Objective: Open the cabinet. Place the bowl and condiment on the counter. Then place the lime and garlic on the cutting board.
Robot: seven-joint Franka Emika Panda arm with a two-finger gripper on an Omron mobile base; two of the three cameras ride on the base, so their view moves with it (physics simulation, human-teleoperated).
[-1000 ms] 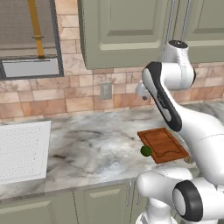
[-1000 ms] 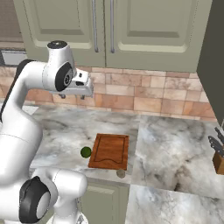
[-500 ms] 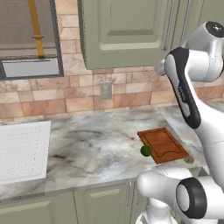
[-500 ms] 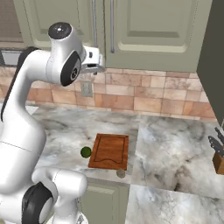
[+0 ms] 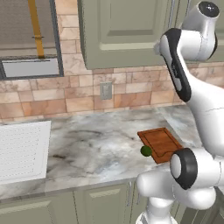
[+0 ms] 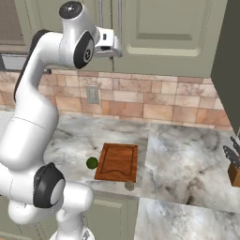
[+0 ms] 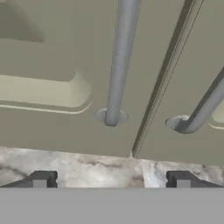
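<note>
On the marbled tabletop [image 6: 187,154], nearest the base, the garlic [image 6: 129,186] sits at the front edge, just at 6 o'clock of the cutting board [image 6: 118,161], whose long axis runs front to back; the lime [image 6: 92,163] lies at its 9 o'clock; higher and farther, the jaws [image 6: 114,46] stand wide apart, empty, before the closed cabinet [image 6: 164,28]; its bar handles [image 7: 120,61] run vertically.

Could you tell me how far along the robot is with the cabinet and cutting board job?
Nothing looks done yet: the cabinet doors are shut. In hand: the open gripper faces the left door's handle, not gripping it. Left: opening it, bringing out the bowl and condiment, and placing the lime and garlic, both on the counter, onto the cutting board.
</note>
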